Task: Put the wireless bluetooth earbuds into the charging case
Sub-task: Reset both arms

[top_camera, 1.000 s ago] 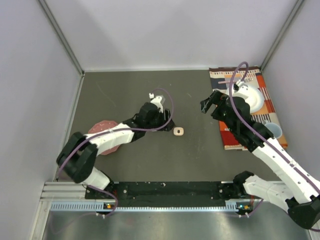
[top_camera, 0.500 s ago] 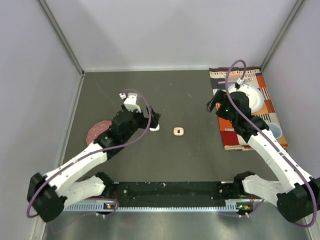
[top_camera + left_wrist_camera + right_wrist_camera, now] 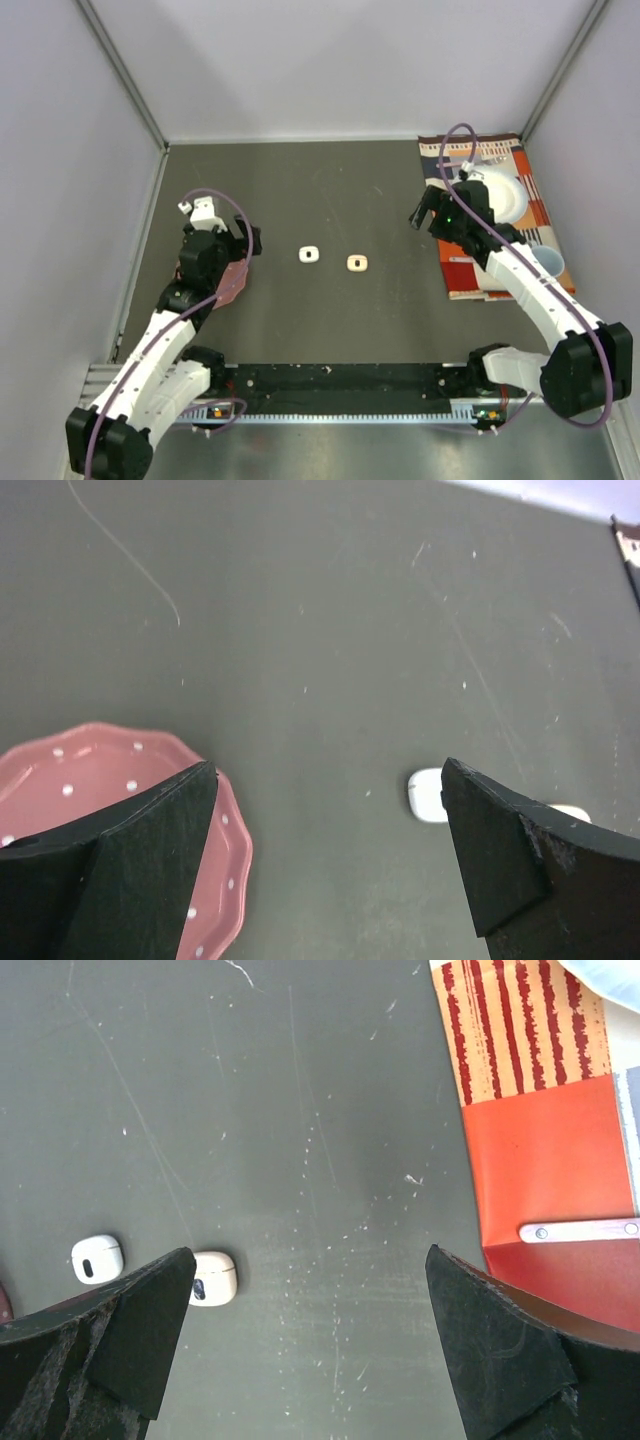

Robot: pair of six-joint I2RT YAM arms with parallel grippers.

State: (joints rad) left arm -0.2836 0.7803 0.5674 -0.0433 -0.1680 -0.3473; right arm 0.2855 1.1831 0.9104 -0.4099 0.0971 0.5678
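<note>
jaws both wide, empty. white case at 9 o'clock of peach case; earbuds unseen, likely stowed; next: verify seating.

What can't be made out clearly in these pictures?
Earbuds: none discernible anywhere; the small white square case and pale peach square case are too small to show contents.
Pink dotted plate: left wrist view, cut off by a black finger and the frame edge.
White bowl: top view, partly behind right arm.
</note>
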